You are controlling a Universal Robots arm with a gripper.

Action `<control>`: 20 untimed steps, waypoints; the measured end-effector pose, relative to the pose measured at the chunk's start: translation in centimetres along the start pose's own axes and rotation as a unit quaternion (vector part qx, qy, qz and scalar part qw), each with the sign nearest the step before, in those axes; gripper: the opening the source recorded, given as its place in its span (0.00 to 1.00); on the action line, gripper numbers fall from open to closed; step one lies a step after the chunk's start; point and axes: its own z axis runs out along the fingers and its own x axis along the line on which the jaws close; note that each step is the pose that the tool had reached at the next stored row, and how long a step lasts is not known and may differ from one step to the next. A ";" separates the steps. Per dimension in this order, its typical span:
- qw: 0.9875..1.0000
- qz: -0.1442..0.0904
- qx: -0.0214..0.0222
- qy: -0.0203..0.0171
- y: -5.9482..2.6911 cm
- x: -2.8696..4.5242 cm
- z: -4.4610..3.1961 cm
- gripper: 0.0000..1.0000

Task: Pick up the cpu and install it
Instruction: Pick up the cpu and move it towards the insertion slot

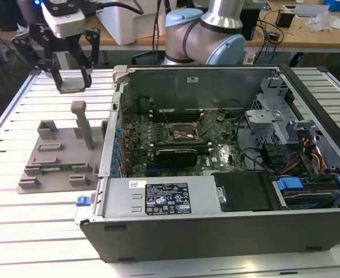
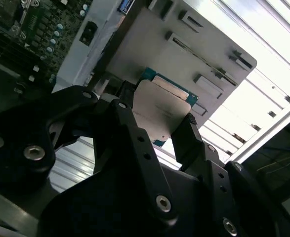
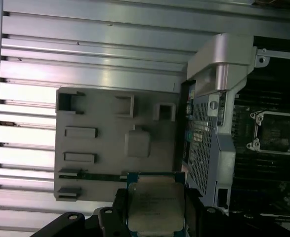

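Bright light glares off the table (image 2: pixel 273 94) and the cpu (image 2: pixel 157 106); the case interior (image 1: pixel 187 87) lies dim.

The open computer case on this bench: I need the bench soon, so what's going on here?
The black gripper is shut on the small flat silver-topped cpu, holding it in the air above the grey plastic fixture plate on the slatted metal table, beside the open computer case. The cpu is not yet in the metal-framed motherboard socket inside.

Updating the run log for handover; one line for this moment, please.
gripper: shut on cpu | cpu: held above grey fixture tray | case: open, beside tray | socket: no cpu
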 end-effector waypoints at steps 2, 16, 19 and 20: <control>1.000 0.000 0.000 0.000 -0.09 -1.02 0.03 0.55; 1.000 0.000 0.000 0.004 -0.58 -10.64 0.52 0.55; 1.000 0.000 0.000 0.005 -0.48 -12.18 0.89 0.55; 1.000 0.000 0.000 0.005 -0.43 -12.72 1.09 0.55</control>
